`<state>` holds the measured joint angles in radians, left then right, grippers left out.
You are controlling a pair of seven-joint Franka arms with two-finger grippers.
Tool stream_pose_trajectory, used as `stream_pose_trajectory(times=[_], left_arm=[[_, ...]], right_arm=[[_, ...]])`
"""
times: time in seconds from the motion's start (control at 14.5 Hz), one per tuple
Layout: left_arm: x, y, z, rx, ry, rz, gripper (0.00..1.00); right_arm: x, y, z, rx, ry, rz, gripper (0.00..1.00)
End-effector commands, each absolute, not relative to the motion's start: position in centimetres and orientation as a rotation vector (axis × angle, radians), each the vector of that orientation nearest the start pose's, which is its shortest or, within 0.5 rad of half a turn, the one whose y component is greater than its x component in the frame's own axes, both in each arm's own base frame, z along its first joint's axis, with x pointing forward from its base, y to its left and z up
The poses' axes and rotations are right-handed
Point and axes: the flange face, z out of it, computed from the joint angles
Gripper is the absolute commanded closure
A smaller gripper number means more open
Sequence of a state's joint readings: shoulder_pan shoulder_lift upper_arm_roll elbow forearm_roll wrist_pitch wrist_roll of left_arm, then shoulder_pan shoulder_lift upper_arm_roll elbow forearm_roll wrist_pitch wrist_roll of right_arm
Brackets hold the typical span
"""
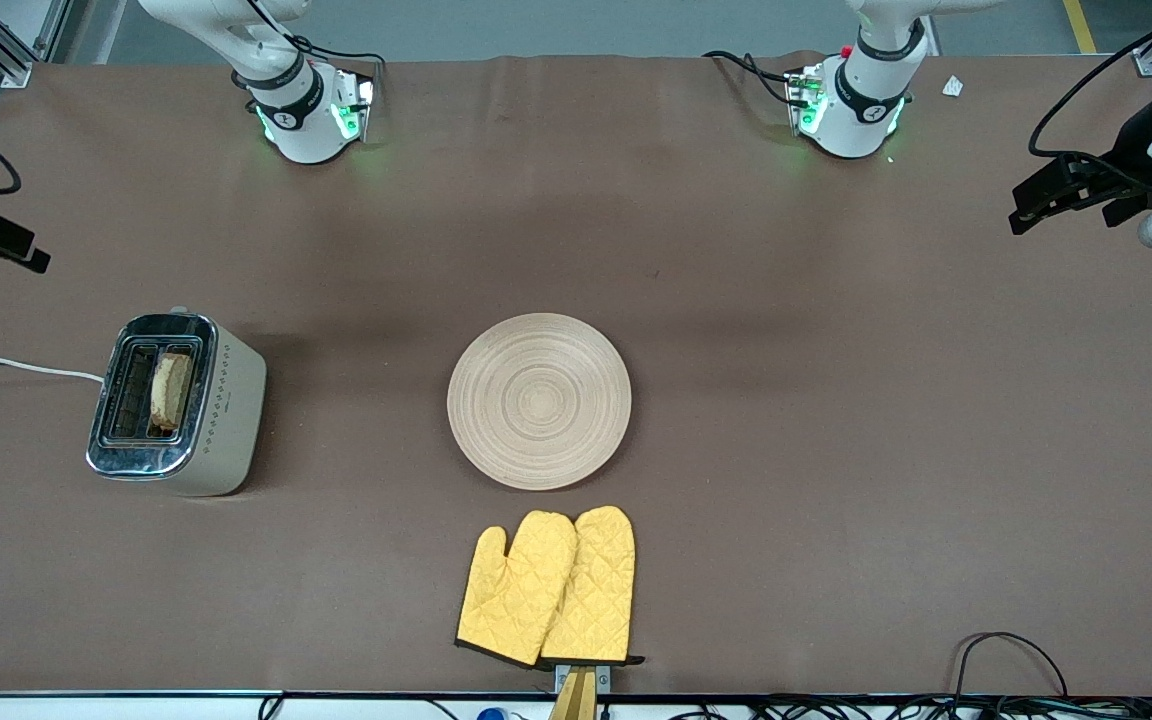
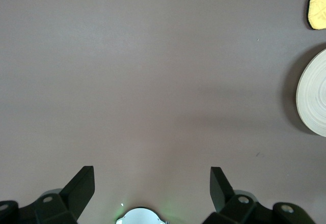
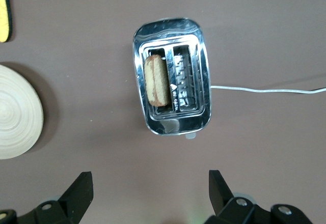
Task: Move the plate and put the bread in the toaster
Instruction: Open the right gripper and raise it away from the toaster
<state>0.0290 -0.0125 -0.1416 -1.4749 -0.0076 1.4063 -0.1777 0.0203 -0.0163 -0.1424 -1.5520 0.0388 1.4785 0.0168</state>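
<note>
The round pale wooden plate (image 1: 539, 400) lies bare at the middle of the table, and its rim shows in both wrist views (image 2: 313, 99) (image 3: 12, 114). The cream toaster (image 1: 226, 410) stands toward the right arm's end. The bread (image 1: 172, 390) stands upright in the toaster's slot on the plate's side, its crust poking out (image 3: 157, 81). My right gripper (image 3: 150, 180) hangs open and empty high over the table beside the toaster (image 3: 170, 124). My left gripper (image 2: 153, 175) hangs open and empty over bare table toward the left arm's end.
A pair of yellow oven mitts (image 1: 548, 588) lies nearer to the front camera than the plate. The toaster's white cord (image 1: 16, 368) runs off the right arm's end of the table. Black cables (image 1: 1006, 660) loop at the front edge.
</note>
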Motion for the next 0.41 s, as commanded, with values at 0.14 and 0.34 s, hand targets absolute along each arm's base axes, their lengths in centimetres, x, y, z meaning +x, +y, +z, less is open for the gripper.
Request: stream_pose_trajectory(times=[0.14,0.34], left_arm=[[52.7,-6.1,66.9,-3.144,-0.094,0.065,0.0],[52.6,-6.3,67.1,-3.142,-0.094,0.055,0.0]], right_arm=[[51.4,-3.7,64.0,-3.059,0.209,0.082,0.0],[51.4,-3.7,63.9,-3.06,0.207,0.087,0.0]])
